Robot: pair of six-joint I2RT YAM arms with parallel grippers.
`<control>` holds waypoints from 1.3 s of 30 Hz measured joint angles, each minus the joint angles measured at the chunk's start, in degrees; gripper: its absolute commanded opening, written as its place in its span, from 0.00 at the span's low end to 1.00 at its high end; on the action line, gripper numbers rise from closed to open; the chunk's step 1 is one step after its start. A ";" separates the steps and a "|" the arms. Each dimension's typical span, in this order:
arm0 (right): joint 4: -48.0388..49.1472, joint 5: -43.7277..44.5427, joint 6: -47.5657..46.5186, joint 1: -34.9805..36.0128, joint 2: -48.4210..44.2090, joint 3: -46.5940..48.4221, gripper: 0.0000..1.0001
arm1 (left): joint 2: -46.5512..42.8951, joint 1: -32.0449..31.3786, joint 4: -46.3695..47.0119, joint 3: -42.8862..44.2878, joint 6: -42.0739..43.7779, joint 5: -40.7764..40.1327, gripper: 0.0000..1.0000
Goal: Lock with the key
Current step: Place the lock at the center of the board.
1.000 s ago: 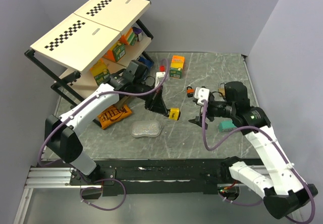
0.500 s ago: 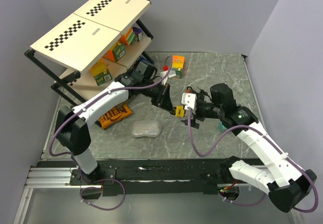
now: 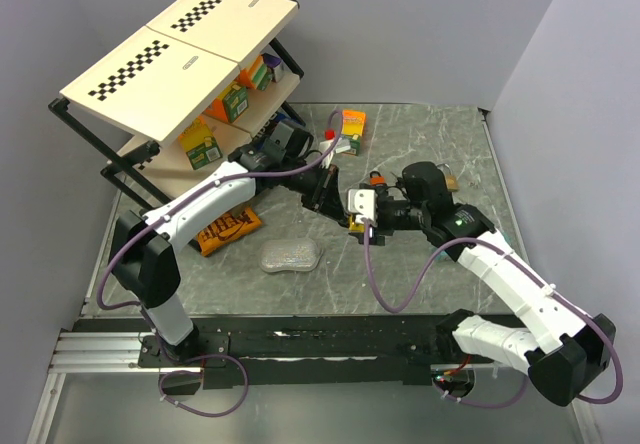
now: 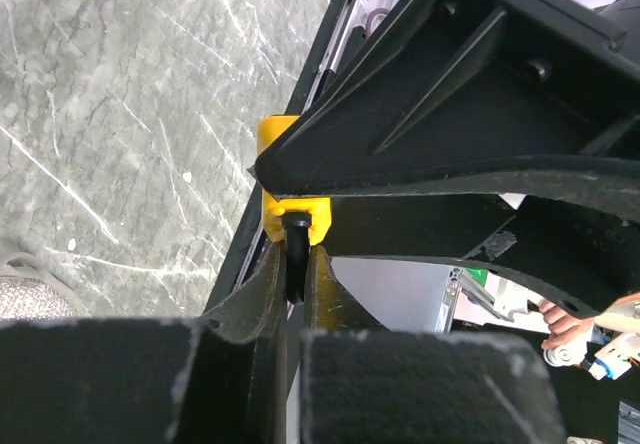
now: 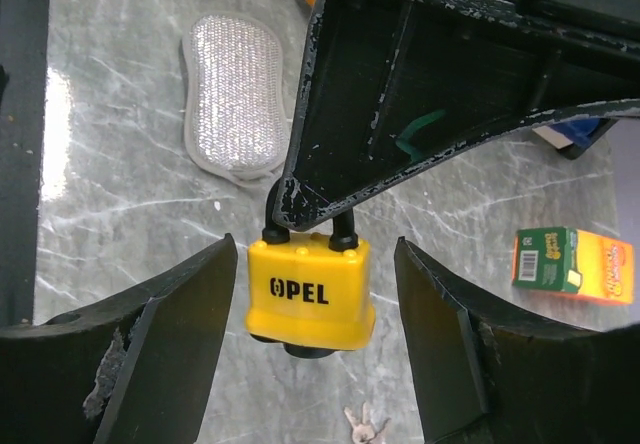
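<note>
A yellow padlock [image 5: 310,289] marked OPEL hangs by its black shackle [image 4: 296,254] from my left gripper [image 4: 295,264], which is shut on the shackle and holds the lock above the table. In the top view the padlock [image 3: 356,224] sits between the two arms, with the left gripper [image 3: 325,199] just left of it. My right gripper [image 5: 315,304] is open, one finger on each side of the lock body with a gap on both sides; it also shows in the top view [image 3: 365,214]. A small bunch of keys [image 5: 365,426] lies on the table below the lock.
A silver scrub pad [image 3: 290,256] lies in front of the left arm. An orange snack packet [image 3: 225,229] and a slanted shelf rack [image 3: 180,74] with boxes stand at the left. An orange-green box [image 3: 350,129] stands at the back.
My right gripper has moved left to the padlock and now straddles it. My left gripper carried the lock slightly right early on, then held still.
</note>
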 measured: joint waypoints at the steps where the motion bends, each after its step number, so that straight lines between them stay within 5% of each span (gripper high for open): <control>1: 0.00 0.13 -0.44 0.00 0.04 0.00 0.72 | 0.02 0.00 -0.07 0.09 0.00 0.00 0.01; 7: -0.02 1.75 -2.64 0.26 0.70 -0.04 0.67 | 0.44 0.00 -0.24 1.64 0.04 0.04 0.01; 12: 0.22 3.37 -3.82 0.39 0.70 -0.35 0.40 | 0.63 0.00 -0.44 2.34 0.07 0.07 0.01; 15: 0.74 4.00 -3.26 0.52 0.70 -0.61 0.23 | 0.81 0.00 -0.37 2.38 0.22 -0.07 0.16; 17: 1.66 4.39 -2.29 0.63 0.70 -1.07 0.18 | 0.87 0.02 -0.37 2.38 0.42 -0.63 0.36; 19: 1.90 4.96 -0.79 0.63 0.70 -1.16 0.18 | 0.87 0.17 0.44 2.27 0.61 -1.27 0.58; 22: 1.81 6.58 3.37 0.24 1.01 -1.31 0.18 | -0.15 0.72 3.28 1.01 0.33 -3.32 0.75; 29: 1.57 10.49 20.37 -5.46 8.68 -0.87 0.06 | -8.72 4.24 10.75 -5.51 1.53 -13.77 0.98; 39: 3.91 21.00 45.94 -13.16 24.96 -0.79 0.10 | -18.25 4.52 19.12 -13.42 5.77 -22.16 0.96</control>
